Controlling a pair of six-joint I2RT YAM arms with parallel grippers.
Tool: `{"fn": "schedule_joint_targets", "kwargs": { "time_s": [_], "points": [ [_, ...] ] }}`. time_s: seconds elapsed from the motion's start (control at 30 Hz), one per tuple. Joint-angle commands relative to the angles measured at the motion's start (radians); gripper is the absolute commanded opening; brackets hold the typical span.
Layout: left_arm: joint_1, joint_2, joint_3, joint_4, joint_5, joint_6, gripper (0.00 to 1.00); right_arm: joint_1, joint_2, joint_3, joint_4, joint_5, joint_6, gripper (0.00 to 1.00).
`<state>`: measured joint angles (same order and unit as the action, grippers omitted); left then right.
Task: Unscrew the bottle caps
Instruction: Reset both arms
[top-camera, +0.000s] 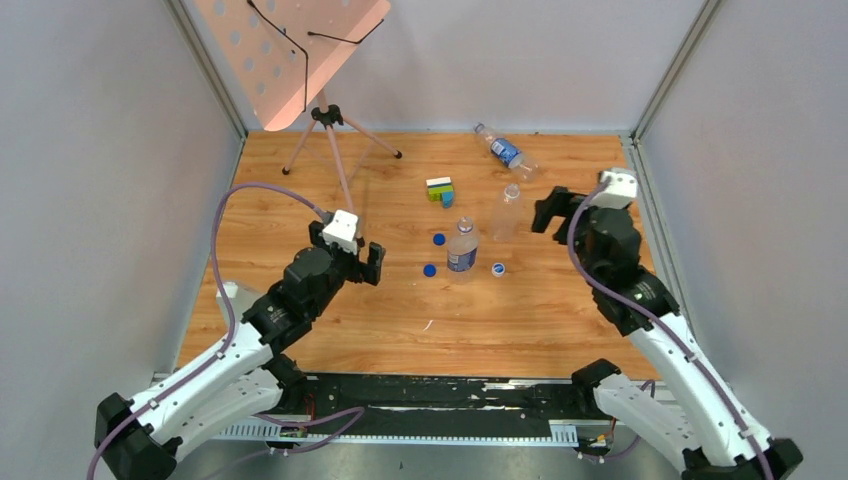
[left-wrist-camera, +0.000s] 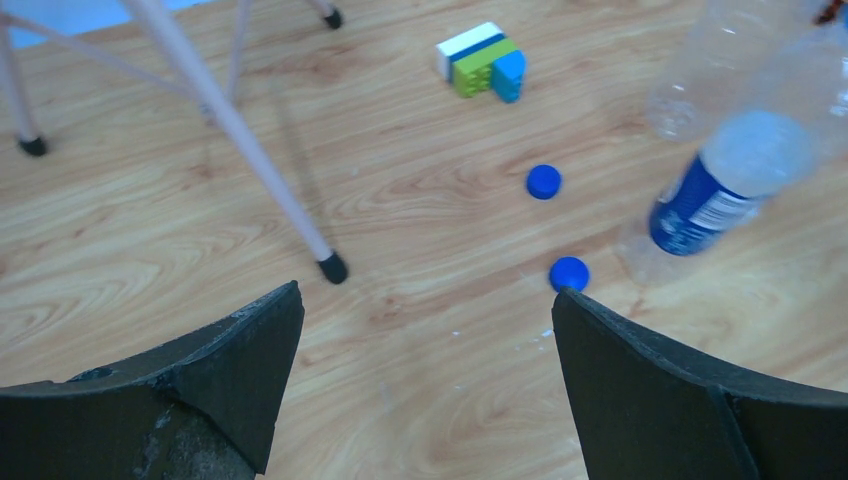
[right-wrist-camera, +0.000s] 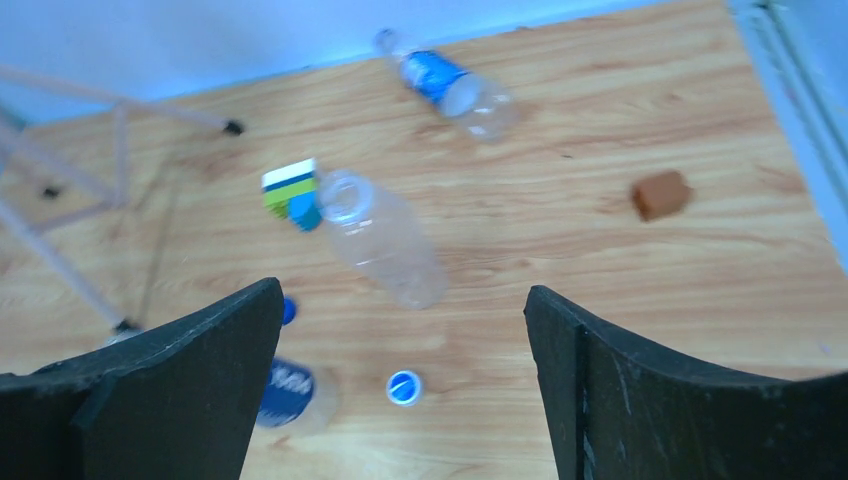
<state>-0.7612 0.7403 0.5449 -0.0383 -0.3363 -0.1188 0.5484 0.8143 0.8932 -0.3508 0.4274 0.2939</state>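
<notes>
**Hazards.** The unlabelled bottle (right-wrist-camera: 385, 245) and the labelled bottle (top-camera: 462, 247) both stand upright near the middle of the table (top-camera: 500, 330). They are thin and look light. In my judgement a side knock from either arm would tip them. The right end effector (right-wrist-camera: 402, 292) is open, grips nothing, and hangs just beside the unlabelled bottle, so it is the nearer risk. The left end effector (left-wrist-camera: 425, 300) is also wide open and empty, with a blue cap (left-wrist-camera: 568, 273) on the table well below its fingers.

A third bottle (top-camera: 505, 152) lies on its side near the far wall and could roll if pushed. Three loose caps lie on the table: that blue cap, a second blue cap (left-wrist-camera: 543, 181) and an upturned whitish cap (right-wrist-camera: 404, 387). All three sit close to the labelled bottle and could be scattered by a low sweep. A stand leg (left-wrist-camera: 330, 265) reaches the table near the left arm and could be caught.

**Containers.** The unlabelled bottle's mouth is open and no liquid shows inside. I can make out no liquid in the labelled bottle either. I cannot confirm whether it, or the lying bottle, is capped.
</notes>
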Motion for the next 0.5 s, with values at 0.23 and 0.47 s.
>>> {"fn": "schedule_joint_targets", "kwargs": {
  "time_s": [0.23,0.47],
  "points": [
    [0.218,-0.074,0.053,-0.058,0.041,-0.155,1.0,-0.424,-0.11,-0.077,-0.064,-0.354,0.131,0.93],
    [0.218,-0.073,0.077,-0.117,-0.063,-0.224,1.0,-0.425,-0.097,-0.088,-0.065,-0.377,0.15,0.93]
  ]
}}
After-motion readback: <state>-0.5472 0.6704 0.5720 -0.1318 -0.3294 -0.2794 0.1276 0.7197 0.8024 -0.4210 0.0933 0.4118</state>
